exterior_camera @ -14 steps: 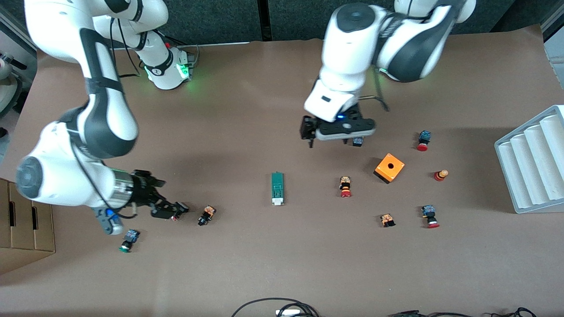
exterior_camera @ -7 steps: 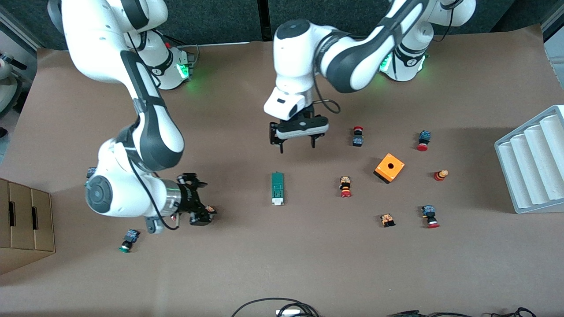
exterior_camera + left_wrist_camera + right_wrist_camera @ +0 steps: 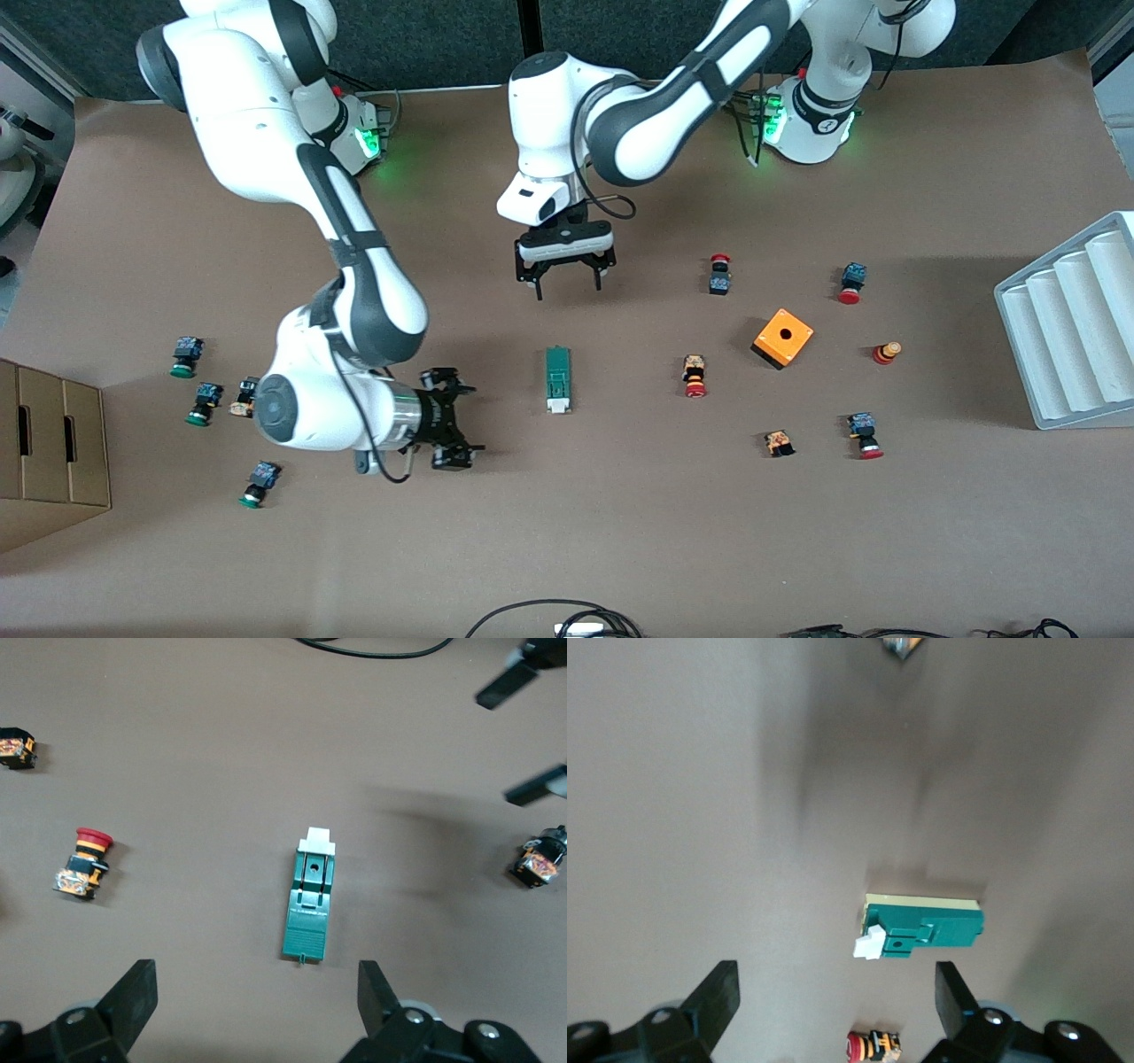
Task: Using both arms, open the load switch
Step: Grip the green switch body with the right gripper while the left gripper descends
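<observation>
The load switch (image 3: 557, 379) is a slim dark-green block with a white end piece that points toward the front camera, and it lies flat mid-table. My left gripper (image 3: 569, 289) hangs open over the table a little farther from the camera than the switch. In the left wrist view the load switch (image 3: 310, 904) lies just ahead of the open left gripper (image 3: 255, 992). My right gripper (image 3: 468, 420) hangs open well above the table beside the switch, toward the right arm's end. In the right wrist view the load switch (image 3: 921, 926) lies ahead of the right gripper (image 3: 837, 997), untouched.
An orange cube (image 3: 783, 338) and several red-capped push buttons (image 3: 695, 376) lie toward the left arm's end, before a grey ribbed rack (image 3: 1072, 328). Green-capped buttons (image 3: 186, 356) and a cardboard box (image 3: 44, 452) are at the right arm's end. Cables (image 3: 554, 620) lie along the near edge.
Both arms have swung in toward the load switch. The left gripper came over from near the orange cube, and the right gripper passed along the table past a push button. Both stay open.
</observation>
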Controlling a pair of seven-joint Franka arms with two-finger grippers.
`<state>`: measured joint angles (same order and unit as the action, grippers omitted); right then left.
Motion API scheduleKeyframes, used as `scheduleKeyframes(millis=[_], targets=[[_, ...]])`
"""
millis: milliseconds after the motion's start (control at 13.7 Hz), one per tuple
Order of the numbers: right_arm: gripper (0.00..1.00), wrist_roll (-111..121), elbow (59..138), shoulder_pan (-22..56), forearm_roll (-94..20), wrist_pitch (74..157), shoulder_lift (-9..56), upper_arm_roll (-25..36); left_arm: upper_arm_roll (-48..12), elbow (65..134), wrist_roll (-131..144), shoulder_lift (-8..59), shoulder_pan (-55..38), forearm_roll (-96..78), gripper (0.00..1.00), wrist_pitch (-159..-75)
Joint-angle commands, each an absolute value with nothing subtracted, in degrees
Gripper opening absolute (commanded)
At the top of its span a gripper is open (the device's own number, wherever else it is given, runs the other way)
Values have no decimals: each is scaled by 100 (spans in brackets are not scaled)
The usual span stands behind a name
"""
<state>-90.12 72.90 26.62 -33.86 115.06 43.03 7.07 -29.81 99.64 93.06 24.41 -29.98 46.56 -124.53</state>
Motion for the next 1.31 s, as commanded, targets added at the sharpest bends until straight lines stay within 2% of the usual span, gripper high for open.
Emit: scheduleKeyframes(millis=[0,730,1241], targets=[[98,-9386,6988,2812,-3551,11802,4640,747,-2936,10063,10218,2714,-3312,5376,100,-12542],[92,-10248,6759,3322,-3753,13042,5334,624,-2900,10195,12654,3814,-3788,8303,100,-12446],[82,-10634,6662,3577,-3744,13192,5519,668,-2892,10134,13140,4271,-3744,9544,100,-12041]])
